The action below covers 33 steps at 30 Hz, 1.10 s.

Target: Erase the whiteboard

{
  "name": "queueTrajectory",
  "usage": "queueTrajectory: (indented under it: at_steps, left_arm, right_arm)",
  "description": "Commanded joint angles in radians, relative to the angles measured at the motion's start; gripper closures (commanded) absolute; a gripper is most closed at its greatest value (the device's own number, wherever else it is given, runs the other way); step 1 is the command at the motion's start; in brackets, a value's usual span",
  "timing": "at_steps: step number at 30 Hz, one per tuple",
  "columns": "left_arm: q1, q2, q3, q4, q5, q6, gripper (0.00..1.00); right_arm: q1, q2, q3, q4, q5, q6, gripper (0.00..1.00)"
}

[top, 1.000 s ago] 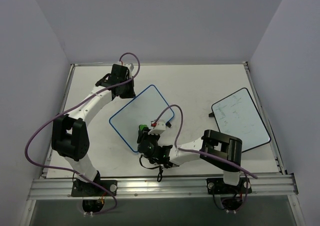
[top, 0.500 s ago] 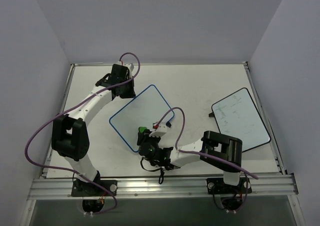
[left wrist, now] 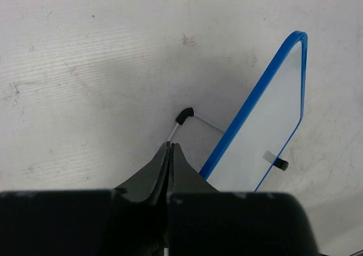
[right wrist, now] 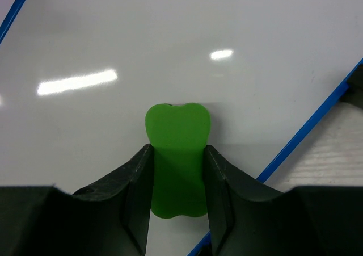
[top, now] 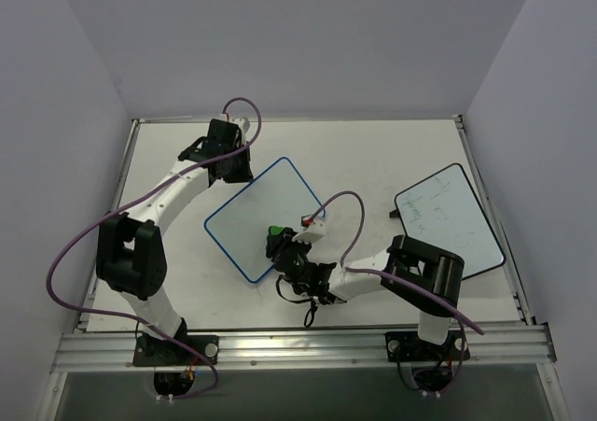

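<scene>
**Eraser on the board: right gripper [right wrist: 177,151] working, left gripper [left wrist: 169,152] at the board's far-left edge.**

The right fingers are clamped on one green eraser [right wrist: 176,166], whose long axis runs straight out between them. Its tip appears to touch the whiteboard [right wrist: 170,46], which lies directly beneath and ahead of the fingers. The blue frame passes just to their right, so the open surface extends forward and to the left, but the stroke goes forward and to the right, along the frame. No scribbles can be made out there. The left jaws are pressed together and seem to pinch the board's wire foot [left wrist: 184,116], with the frame just right of the tips. The right arm is the nearer to the surface. Count: one eraser, two boards, the other being a black-framed board [top: 448,220] well to the right.
</scene>
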Motion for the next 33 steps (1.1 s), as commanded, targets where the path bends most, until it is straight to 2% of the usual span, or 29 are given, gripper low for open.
queueTrajectory:
  at_steps: [1, 19, 26, 33]
  left_arm:
    - [-0.032, -0.024, -0.003, -0.042, 0.065, -0.004, 0.98]
    - [-0.032, -0.028, -0.006, -0.05, 0.057, 0.002, 0.98]
    - [-0.032, -0.031, -0.006, -0.048, 0.06, 0.002, 0.98]
    - [-0.032, -0.033, -0.007, -0.045, 0.06, 0.002, 0.98]
  right_arm:
    - [-0.085, 0.08, -0.026, -0.174, -0.065, -0.008, 1.0]
    - [-0.269, 0.078, 0.042, -0.194, -0.134, -0.087, 1.0]
    - [-0.213, 0.119, 0.114, -0.196, -0.16, -0.152, 1.0]
    - [-0.064, 0.15, 0.224, -0.239, -0.153, -0.198, 1.0]
